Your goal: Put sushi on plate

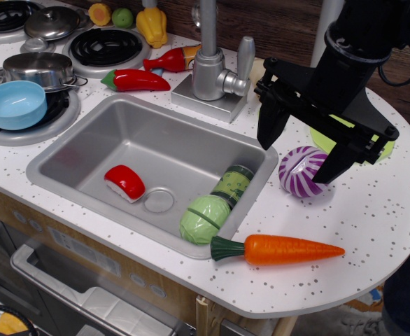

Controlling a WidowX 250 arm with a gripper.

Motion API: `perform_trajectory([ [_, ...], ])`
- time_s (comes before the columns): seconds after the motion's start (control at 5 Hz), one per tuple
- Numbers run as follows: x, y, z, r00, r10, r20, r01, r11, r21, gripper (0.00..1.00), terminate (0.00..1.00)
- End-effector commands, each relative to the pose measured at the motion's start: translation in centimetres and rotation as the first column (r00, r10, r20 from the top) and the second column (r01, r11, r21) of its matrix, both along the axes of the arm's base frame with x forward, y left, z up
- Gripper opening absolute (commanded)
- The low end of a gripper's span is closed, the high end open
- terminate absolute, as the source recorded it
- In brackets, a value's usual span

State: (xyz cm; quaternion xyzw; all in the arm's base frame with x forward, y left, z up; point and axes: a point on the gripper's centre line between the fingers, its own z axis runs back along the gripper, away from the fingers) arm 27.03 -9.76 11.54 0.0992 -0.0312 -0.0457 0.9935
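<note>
Where the frame begins at the left, a light blue bowl (13, 103) is seen resting on a stove burner, with a lidded steel pot (39, 68) just behind it. A red chili pepper (136, 80) with a green stem is laid on the speckled table (373, 231) above the sink (79, 143). In the lower left of the sink, the sushi (124, 183) is found lying on the basin floor, just beside the drain ring. Toward the sink's lower right corner, a green cabbage (203, 217) and a dark green can (234, 183) are placed touching each other. An orange carrot (278, 250) is set on the table below them. In the upper right, the black pincer (303, 154) is held spread wide, empty, above a purple cabbage (299, 173). The lime-green plate (329, 140) is largely hidden behind the pincer, well apart from the sushi.
</note>
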Motion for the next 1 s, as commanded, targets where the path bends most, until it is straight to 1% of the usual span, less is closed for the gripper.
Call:
perform_trajectory([
  [0.0,0.0,0.0,0.0,1.000,0.000,0.000,0.000,1.000,0.000,1.00,0.00],
  [0.2,0.5,3.5,0.5,0.984,0.180,-0.013,-0.180,0.983,-0.024,1.00,0.00],
  [0.4,1.3,6.5,0.3,0.955,0.294,-0.027,-0.294,0.956,0.003,1.00,0.00],
  [0.6,2.2,11.6,-1.2,0.877,0.477,0.051,-0.478,0.878,0.003,1.00,0.00],
  [0.8,2.5,16.1,-3.4,0.833,0.550,0.058,-0.547,0.835,-0.061,1.00,0.00],
])
